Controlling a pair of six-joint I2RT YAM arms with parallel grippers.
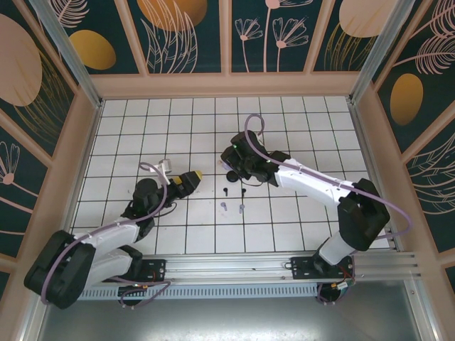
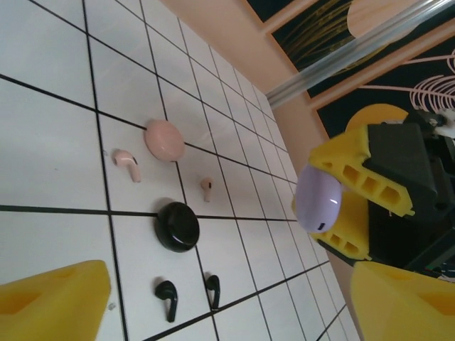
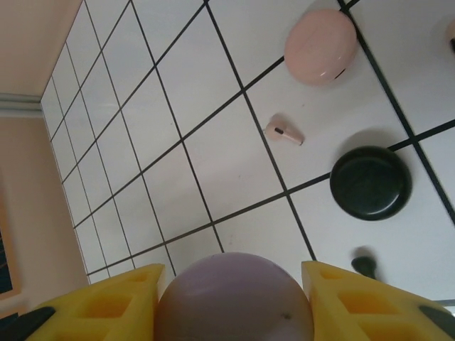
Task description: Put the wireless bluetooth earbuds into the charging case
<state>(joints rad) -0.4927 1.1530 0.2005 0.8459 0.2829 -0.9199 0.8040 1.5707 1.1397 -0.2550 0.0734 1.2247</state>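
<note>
Earbud lies beyond right tool gripping purple case.

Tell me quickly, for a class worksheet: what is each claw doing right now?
Left claw: open, holding nothing.
Right claw: closed on the light purple charging case.

A closed light purple charging case is sitting clamped between the yellow fingers of the right claw. Near the middle of the white tiled counter, a closed pink case is lying with two pale pink earbuds on their sides just beside it. A closed black case is resting next to them, with its two black earbuds lying near it. Two purple earbuds are lying side by side, closer to the counter's near edge.
</note>
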